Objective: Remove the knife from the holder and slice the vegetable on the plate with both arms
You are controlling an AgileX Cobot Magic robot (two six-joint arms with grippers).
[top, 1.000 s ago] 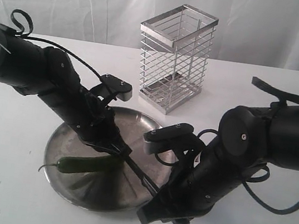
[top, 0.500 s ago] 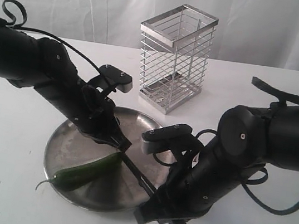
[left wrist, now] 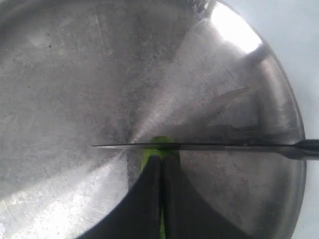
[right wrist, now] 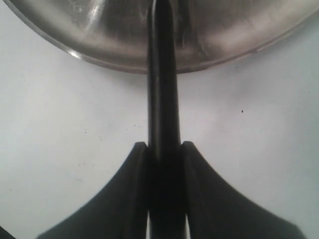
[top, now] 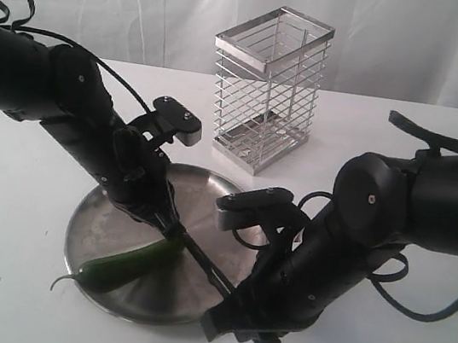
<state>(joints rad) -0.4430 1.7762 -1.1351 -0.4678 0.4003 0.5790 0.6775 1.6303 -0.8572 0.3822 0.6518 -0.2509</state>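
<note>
Slicing step judged in hand. The knife [top: 202, 262] is out of the holder [top: 267, 91] and clamped by its handle in the right hand [right wrist: 163, 149], with the blade reaching in over the plate [top: 209, 190]. The vegetable [top: 125, 264] lies on the plate, stem end toward the near rim, and its other end is under the tips of the closed left hand [left wrist: 161, 159]. The blade is laid across it just past the fingertips.

To be done well:
- The left hand should be kept firm so the glossy skin is not rolled.
- The blade should be pressed straight down and drawn, not pushed sideways.
- The edge should be kept off the fingertips, since the margin looks slim.
- The plate could be skidded on the bench [top: 15, 277], so force should be kept vertical.

Hard to make out:
- Whether the edge has bitten in cannot be told.
- Most of the vegetable is cut off in the left wrist view.
- The contact point is masked by the left hand in the exterior view.
</note>
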